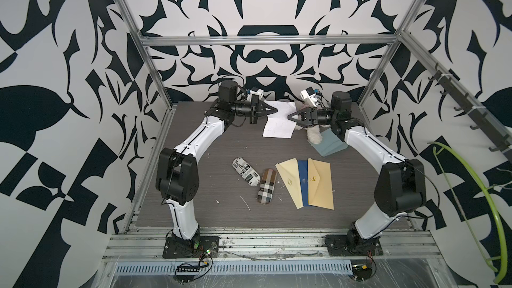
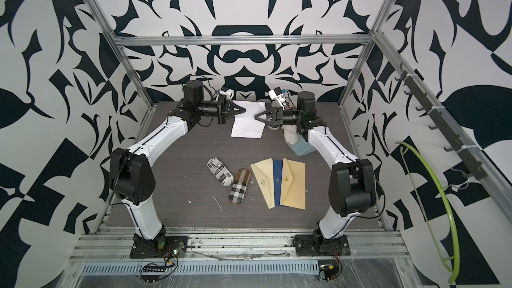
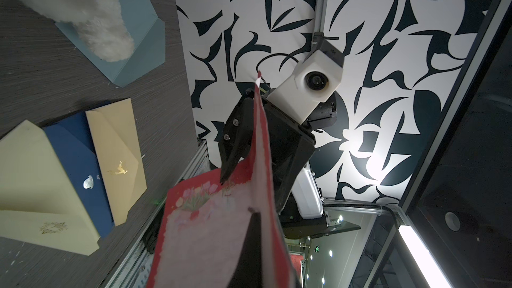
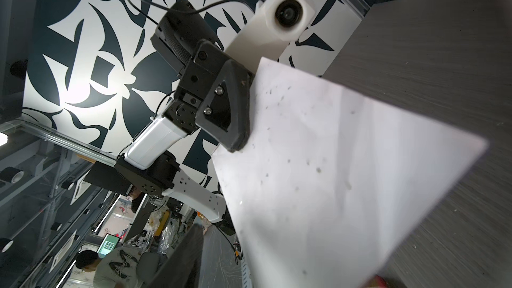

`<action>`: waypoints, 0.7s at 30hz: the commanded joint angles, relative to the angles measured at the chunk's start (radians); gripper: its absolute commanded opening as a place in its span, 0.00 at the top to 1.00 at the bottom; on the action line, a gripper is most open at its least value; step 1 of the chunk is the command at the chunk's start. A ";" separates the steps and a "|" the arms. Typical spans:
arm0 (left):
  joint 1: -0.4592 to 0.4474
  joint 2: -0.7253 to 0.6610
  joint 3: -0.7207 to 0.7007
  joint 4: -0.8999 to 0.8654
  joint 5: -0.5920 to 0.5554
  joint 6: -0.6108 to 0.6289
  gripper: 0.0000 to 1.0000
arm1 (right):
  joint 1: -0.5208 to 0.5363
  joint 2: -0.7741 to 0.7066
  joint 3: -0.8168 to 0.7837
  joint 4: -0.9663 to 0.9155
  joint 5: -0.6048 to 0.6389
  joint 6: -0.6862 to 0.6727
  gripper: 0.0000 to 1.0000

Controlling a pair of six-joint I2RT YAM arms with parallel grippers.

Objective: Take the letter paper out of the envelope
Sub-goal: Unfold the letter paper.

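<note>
The letter paper [image 1: 278, 127] is white on top and red and pink with flowers underneath [image 3: 205, 245]. It hangs above the back of the table, outside every envelope. My left gripper [image 1: 273, 110] is shut on its left edge. One of that gripper's fingers [image 4: 227, 112] lies against the sheet [image 4: 332, 175]. My right gripper [image 1: 290, 115] is open at the opposite edge, with one finger [image 3: 235, 145] in front of the paper and the other behind it. A grey-blue envelope [image 1: 331, 145] with its flap open lies at the back right.
A white fluffy toy [image 1: 314, 137] rests on the grey-blue envelope. Cream [image 1: 289, 185], navy [image 1: 304, 181] and tan [image 1: 321, 184] envelopes overlap at the front right. Two glasses cases [image 1: 245, 172] [image 1: 266, 186] lie front centre. Metal frame posts border the table [image 1: 194, 189].
</note>
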State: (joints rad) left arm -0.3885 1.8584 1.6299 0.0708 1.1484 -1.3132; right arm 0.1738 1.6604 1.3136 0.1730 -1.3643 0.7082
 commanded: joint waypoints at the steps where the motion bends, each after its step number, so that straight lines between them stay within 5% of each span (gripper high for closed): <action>1: -0.003 0.015 0.026 0.003 0.010 0.013 1.00 | 0.003 -0.049 0.029 -0.058 -0.027 -0.056 0.58; 8: -0.002 0.019 0.035 -0.005 0.009 0.020 1.00 | 0.004 -0.057 0.040 -0.180 -0.007 -0.127 0.73; 18: -0.004 0.005 0.025 -0.073 0.008 0.083 1.00 | 0.001 -0.045 0.085 -0.190 0.024 -0.113 0.71; 21: -0.004 0.002 0.024 -0.080 0.005 0.089 1.00 | 0.001 -0.043 0.087 -0.179 0.027 -0.101 0.77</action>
State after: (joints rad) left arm -0.3885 1.8610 1.6379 0.0189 1.1473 -1.2625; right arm 0.1738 1.6539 1.3586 -0.0273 -1.3418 0.6090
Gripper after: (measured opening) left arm 0.041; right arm 0.234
